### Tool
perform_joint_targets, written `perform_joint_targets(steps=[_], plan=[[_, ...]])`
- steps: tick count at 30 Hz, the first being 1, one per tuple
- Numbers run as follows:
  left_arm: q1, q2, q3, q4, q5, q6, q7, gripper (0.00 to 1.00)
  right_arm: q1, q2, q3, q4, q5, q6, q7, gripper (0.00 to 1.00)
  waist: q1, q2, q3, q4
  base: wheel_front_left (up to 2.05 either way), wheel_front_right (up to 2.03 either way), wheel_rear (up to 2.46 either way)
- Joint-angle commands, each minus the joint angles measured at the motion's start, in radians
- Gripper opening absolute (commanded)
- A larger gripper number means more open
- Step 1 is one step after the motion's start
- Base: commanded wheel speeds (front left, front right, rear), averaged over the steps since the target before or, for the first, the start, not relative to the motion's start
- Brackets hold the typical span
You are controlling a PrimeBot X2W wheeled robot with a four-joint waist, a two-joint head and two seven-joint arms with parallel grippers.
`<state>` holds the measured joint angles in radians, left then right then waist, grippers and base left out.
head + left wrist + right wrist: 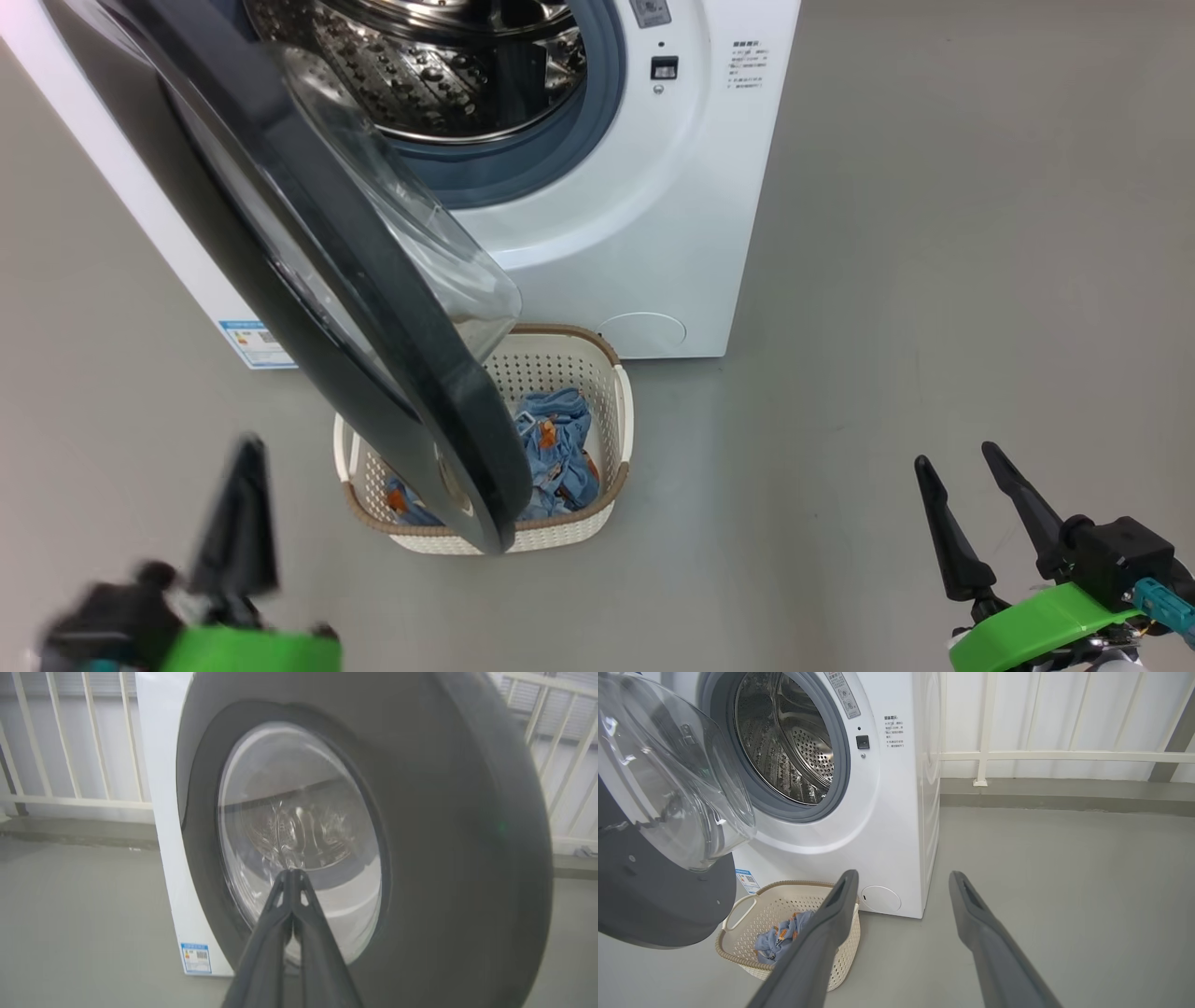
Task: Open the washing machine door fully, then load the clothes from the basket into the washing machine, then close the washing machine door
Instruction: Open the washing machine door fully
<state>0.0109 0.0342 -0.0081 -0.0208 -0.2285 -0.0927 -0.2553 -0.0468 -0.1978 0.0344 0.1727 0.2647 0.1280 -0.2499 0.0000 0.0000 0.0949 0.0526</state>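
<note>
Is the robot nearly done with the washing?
Not nearly. The washing machine door is swung open, though maybe not fully: it hangs over the basket. The left gripper, shut and empty, points at the door's outside; the right gripper is open and empty. The clothes lie in the basket, so loading and closing remain.

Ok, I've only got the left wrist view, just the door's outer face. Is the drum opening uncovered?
Observer: Yes, the washing machine door is swung out, and the steel drum shows behind it.
Operator: Where's the basket?
Observer: The basket sits on the floor just in front of the washing machine.
Operator: Anything loaded?
Observer: Not that I can see; the clothes lie in the basket.
</note>
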Motion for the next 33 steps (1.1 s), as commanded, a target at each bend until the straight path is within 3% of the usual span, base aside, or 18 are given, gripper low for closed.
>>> perform_joint_targets(steps=[1,5,8,14,19,25,33], plan=[[-0.073,0.016,0.057,-0.089,0.01,0.006,-0.006,0.0,-0.034,-0.01,0.022,-0.022,0.011,0.003,-0.012,1.0,0.0,0.0,0.002,0.002,0.0,0.0,0.0],[-0.156,0.016,0.103,-0.272,0.037,0.002,-0.006,0.0,-0.035,-0.008,0.023,-0.019,0.01,0.003,-0.012,1.0,0.0,0.0,-0.002,0.007,0.0,0.0,0.0],[-0.231,0.018,0.084,-0.413,0.039,-0.016,-0.006,0.0,-0.038,-0.008,0.022,-0.018,0.013,0.003,-0.012,1.0,0.0,0.0,-0.005,0.009,0.0,0.0,0.0],[-0.336,0.048,-0.131,-0.534,0.046,-0.036,-0.006,0.0,-0.039,-0.007,0.02,-0.014,0.016,0.003,-0.012,1.0,0.0,0.0,-0.014,0.009,0.0,0.0,0.0],[-0.38,0.059,-0.367,-0.537,0.032,-0.037,-0.006,0.0,-0.041,-0.001,0.025,-0.014,0.015,0.003,-0.012,1.0,0.0,0.0,-0.016,0.005,0.0,0.0,0.0],[-0.359,0.058,-0.569,-0.467,-0.01,-0.038,-0.006,0.0,-0.043,0.001,0.03,-0.014,0.014,0.003,-0.012,1.0,0.0,0.0,-0.006,0.002,0.0,0.0,0.0],[-0.277,0.055,-0.671,-0.333,-0.051,-0.038,-0.006,0.0,-0.044,-0.005,0.03,-0.004,0.01,0.003,-0.012,1.0,0.0,0.0,0.001,0.006,0.0,0.0,0.0]])
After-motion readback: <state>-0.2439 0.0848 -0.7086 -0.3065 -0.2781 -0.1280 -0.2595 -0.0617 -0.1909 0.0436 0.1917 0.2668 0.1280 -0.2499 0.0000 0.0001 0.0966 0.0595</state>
